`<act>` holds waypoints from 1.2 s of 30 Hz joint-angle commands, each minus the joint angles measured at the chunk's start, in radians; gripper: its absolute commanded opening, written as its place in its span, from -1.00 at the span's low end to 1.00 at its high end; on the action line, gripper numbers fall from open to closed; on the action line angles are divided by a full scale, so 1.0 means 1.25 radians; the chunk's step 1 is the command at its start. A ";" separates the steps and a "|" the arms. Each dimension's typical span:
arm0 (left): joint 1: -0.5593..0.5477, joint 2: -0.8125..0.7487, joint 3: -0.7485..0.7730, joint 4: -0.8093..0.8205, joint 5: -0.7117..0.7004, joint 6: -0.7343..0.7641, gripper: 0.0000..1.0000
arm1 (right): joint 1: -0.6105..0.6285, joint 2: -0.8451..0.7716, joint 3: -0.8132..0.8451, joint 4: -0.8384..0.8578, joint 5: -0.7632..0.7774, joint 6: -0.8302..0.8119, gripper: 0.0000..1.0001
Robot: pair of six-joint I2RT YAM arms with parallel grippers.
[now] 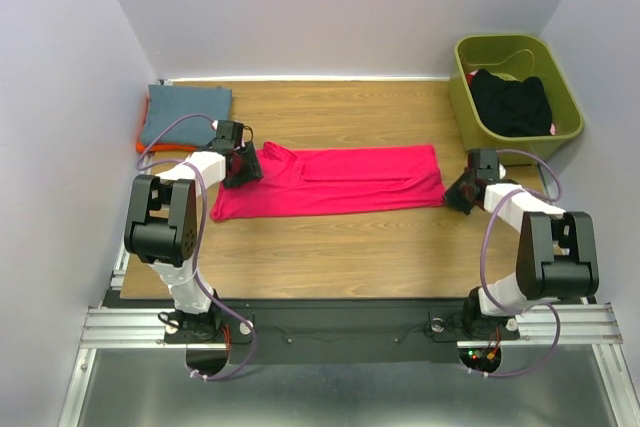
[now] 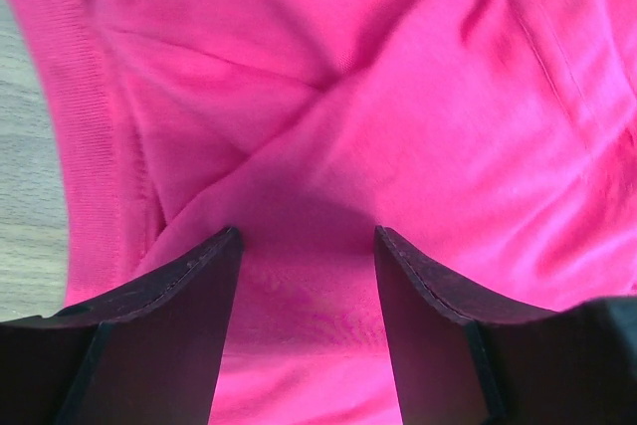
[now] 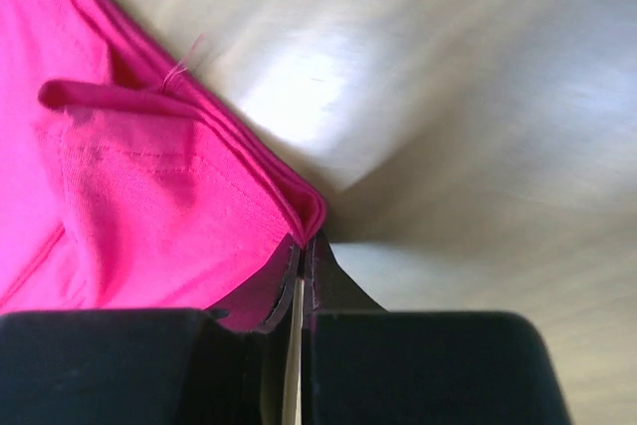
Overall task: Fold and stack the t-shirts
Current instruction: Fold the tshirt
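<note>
A magenta-pink t-shirt (image 1: 340,182) lies folded into a long strip across the middle of the wooden table. My left gripper (image 1: 245,169) is at its left end, open, with both fingers down on the cloth (image 2: 398,97); pink cloth fills the gap (image 2: 307,236). My right gripper (image 1: 458,195) is at the strip's near right corner, and its jaws (image 3: 304,239) are shut on the hemmed corner of the shirt (image 3: 149,176). A folded slate blue-grey shirt (image 1: 185,112) lies at the back left on an orange one (image 1: 140,145). A black garment (image 1: 512,102) lies in the bin.
An olive-green plastic bin (image 1: 520,139) stands at the back right of the table (image 1: 330,247). White walls close in the back and both sides. Both arm bases are bolted to the rail at the near edge.
</note>
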 commanded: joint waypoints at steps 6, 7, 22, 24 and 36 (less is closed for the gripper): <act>0.025 0.033 -0.015 -0.055 -0.030 -0.002 0.34 | -0.062 -0.064 -0.038 -0.113 0.064 -0.050 -0.95; 0.026 0.033 -0.015 -0.056 -0.031 -0.002 0.34 | -0.065 -0.061 -0.045 -0.116 0.063 -0.050 -0.92; -0.024 -0.063 -0.012 -0.032 0.041 0.009 0.58 | -0.067 -0.158 0.060 -0.124 -0.037 -0.158 -0.15; -0.028 -0.089 -0.009 -0.034 0.046 -0.007 0.59 | -0.037 -0.150 0.093 -0.125 -0.085 -0.191 -0.14; -0.032 -0.230 -0.024 -0.083 0.015 0.014 0.61 | 0.136 0.084 0.319 -0.127 -0.101 -0.414 -0.05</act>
